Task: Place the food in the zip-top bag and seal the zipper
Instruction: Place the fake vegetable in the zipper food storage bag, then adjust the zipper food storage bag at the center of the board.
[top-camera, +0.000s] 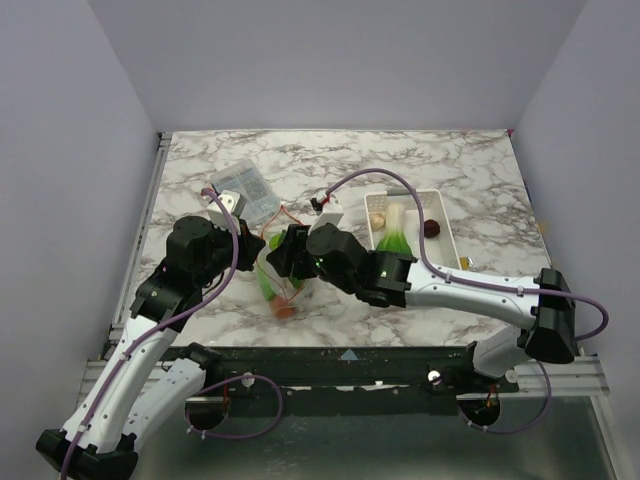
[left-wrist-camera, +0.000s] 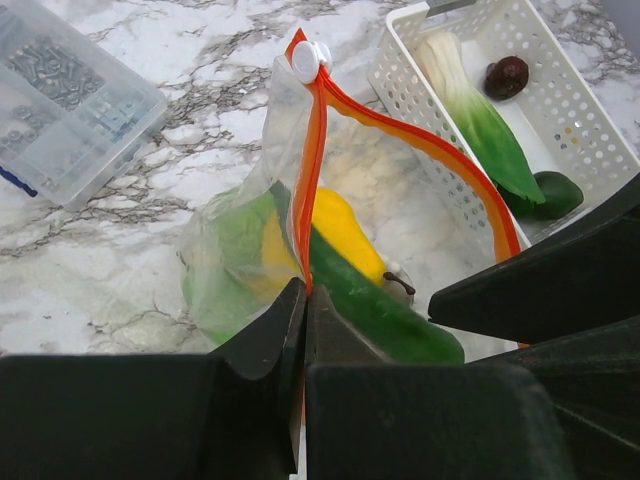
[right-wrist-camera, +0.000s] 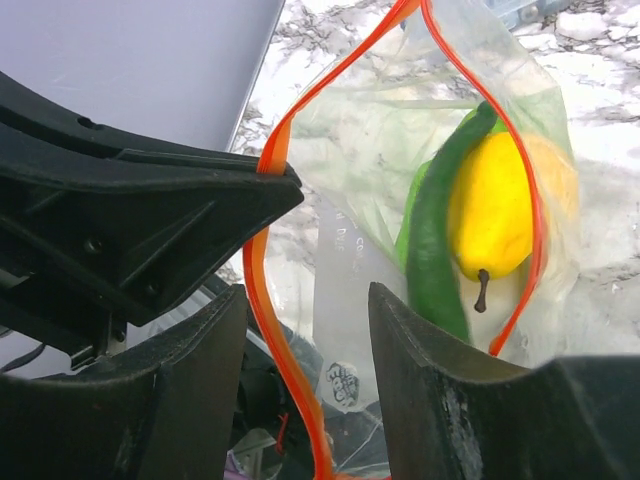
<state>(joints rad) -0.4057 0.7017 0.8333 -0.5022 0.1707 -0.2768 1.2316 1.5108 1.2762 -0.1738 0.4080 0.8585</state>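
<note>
The zip-top bag (top-camera: 272, 282) stands between both grippers, mouth open. In the left wrist view its orange-red zipper (left-wrist-camera: 400, 130) runs up to a white slider (left-wrist-camera: 310, 60). Inside lie a yellow pear-like piece (left-wrist-camera: 340, 232), a green cucumber (left-wrist-camera: 375, 310) and green leaves (left-wrist-camera: 225, 250). My left gripper (left-wrist-camera: 305, 290) is shut on the zipper strip. My right gripper (right-wrist-camera: 308, 295) is open, with one zipper strip (right-wrist-camera: 285, 370) loose between its fingers; the pear (right-wrist-camera: 492, 215) shows beyond. More food lies in the basket: a leafy vegetable (left-wrist-camera: 480, 115), a dark red fruit (left-wrist-camera: 507, 76), a green piece (left-wrist-camera: 548, 192).
The white basket (top-camera: 447, 230) stands right of the bag; its wall (left-wrist-camera: 405, 75) is close to the bag mouth. A clear box of small parts (top-camera: 248, 188) lies at the back left, also in the left wrist view (left-wrist-camera: 60, 100). Grey walls surround the marble table.
</note>
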